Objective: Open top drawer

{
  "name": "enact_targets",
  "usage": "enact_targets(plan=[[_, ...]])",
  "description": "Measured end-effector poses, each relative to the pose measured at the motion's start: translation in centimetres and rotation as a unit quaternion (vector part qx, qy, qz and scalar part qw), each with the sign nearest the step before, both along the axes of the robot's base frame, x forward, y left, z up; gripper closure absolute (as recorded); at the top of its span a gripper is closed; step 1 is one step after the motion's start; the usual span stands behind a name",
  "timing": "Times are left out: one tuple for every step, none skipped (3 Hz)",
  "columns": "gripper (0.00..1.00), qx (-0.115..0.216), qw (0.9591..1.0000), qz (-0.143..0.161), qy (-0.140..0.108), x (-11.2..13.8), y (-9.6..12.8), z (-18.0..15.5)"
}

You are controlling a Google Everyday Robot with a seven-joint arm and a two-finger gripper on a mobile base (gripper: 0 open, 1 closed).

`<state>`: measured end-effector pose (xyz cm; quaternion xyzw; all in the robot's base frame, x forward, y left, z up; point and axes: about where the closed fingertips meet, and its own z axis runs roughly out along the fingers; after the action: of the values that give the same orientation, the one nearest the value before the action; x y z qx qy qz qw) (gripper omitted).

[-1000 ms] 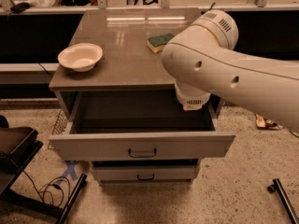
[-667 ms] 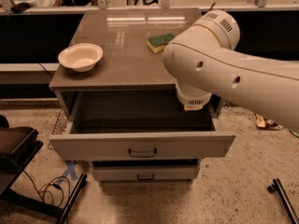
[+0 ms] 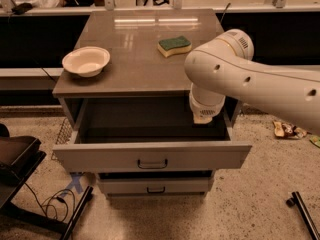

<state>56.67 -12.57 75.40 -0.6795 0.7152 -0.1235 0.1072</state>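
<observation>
The top drawer [image 3: 150,155] of the grey cabinet stands pulled out towards the camera. Its dark inside is open to view and looks empty, and a small dark bar handle [image 3: 152,164] sits at the centre of its front. My white arm comes in from the right and bends down over the drawer's right rear corner. The gripper [image 3: 202,117] hangs at the arm's end just inside that corner, well away from the handle.
On the cabinet top [image 3: 145,69] sit a white bowl [image 3: 86,60] at the left and a green-and-yellow sponge [image 3: 174,45] at the back right. A lower drawer [image 3: 155,186] is shut. A dark stand with cables [image 3: 30,184] is at the lower left, and a dark bar [image 3: 302,211] lies on the floor at the right.
The arm has moved down a little, uncovering the whole sponge. The drawer stays pulled out as before.
</observation>
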Motion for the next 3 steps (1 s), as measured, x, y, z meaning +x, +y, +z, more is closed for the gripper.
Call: enact_targets(plan=[[1.0,0.037,0.9989,-0.004,0.028,1.1,-0.4,-4.2],[1.0,0.064,0.9971,-0.004,0.041,1.4,-0.3,-7.1],[1.0,0.089,0.9944,-0.001,0.056,1.3,0.0,-10.0]])
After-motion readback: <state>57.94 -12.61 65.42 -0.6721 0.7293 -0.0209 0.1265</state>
